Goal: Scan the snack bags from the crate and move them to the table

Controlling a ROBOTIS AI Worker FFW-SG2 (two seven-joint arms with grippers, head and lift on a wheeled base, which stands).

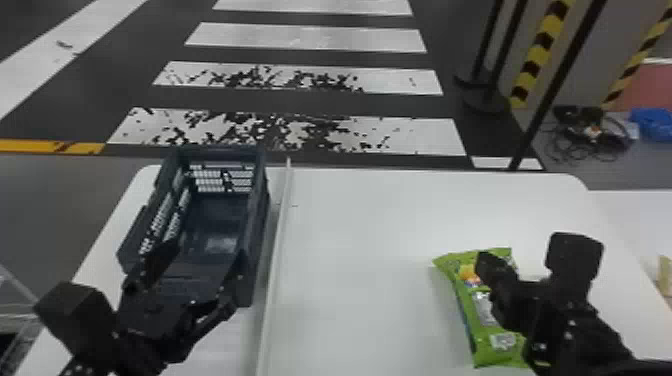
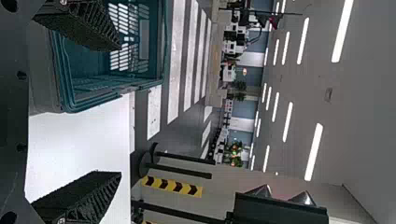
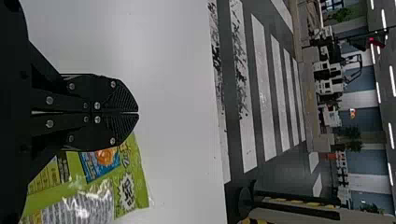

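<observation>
My left gripper [image 1: 196, 267] is open over the near end of the dark crate [image 1: 256, 235], whose visible floor is bare. In the left wrist view, the left gripper [image 2: 119, 110] has its fingers wide apart, one in front of the teal-looking crate [image 2: 112, 93]. On the table's right part lies a green snack bag [image 1: 482, 330]. My right gripper [image 1: 484, 265] is above that bag and partly covers it. The right wrist view has the right gripper [image 3: 138, 113] shut with nothing between its tips, beside the green bag [image 3: 128, 186]. No scanner can be made out.
A thin raised white strip [image 1: 278, 250] runs along the white table [image 1: 365, 240], just right of the crate. Beyond the table's far right stand black posts [image 1: 555, 90] and cables [image 1: 590, 135] on the floor. A second white surface [image 1: 635, 212] adjoins at right.
</observation>
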